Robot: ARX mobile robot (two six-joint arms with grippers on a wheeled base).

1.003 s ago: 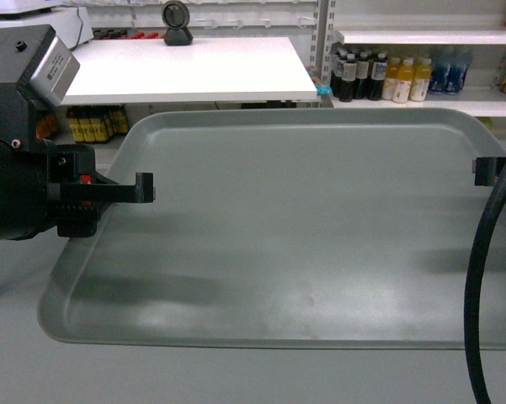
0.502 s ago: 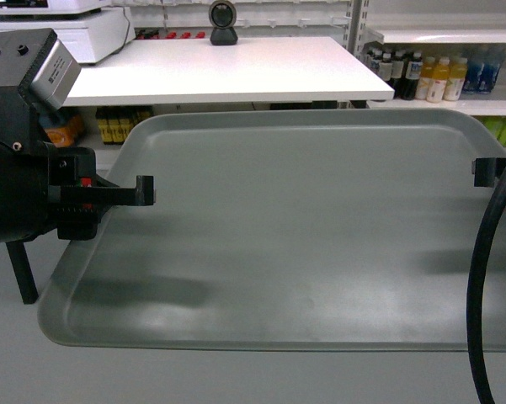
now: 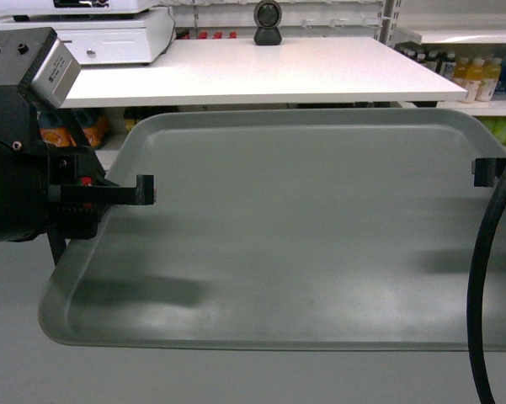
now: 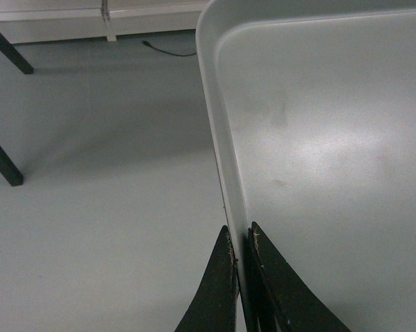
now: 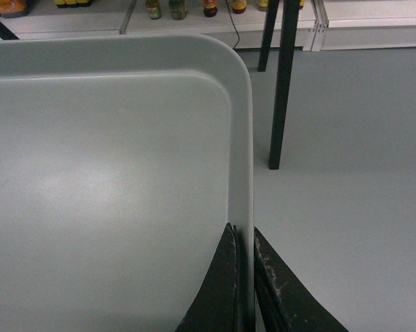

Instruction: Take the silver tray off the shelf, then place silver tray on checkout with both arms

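Gripping the silver tray (image 3: 303,227) by its rims, the left end effector (image 4: 240,259) and right end effector (image 5: 242,252) pinch it above the floor, white tabletop (image 3: 261,67) beyond.

- The checkout (image 3: 261,71), a broad white countertop, spans the far part of the scene.
- A white till (image 3: 109,34) sits on its far left.
- A small dark scanner on a stand (image 3: 268,23) stands at its far edge, near the middle.
- Dark legs (image 5: 280,83) reach the grey floor (image 4: 104,207).
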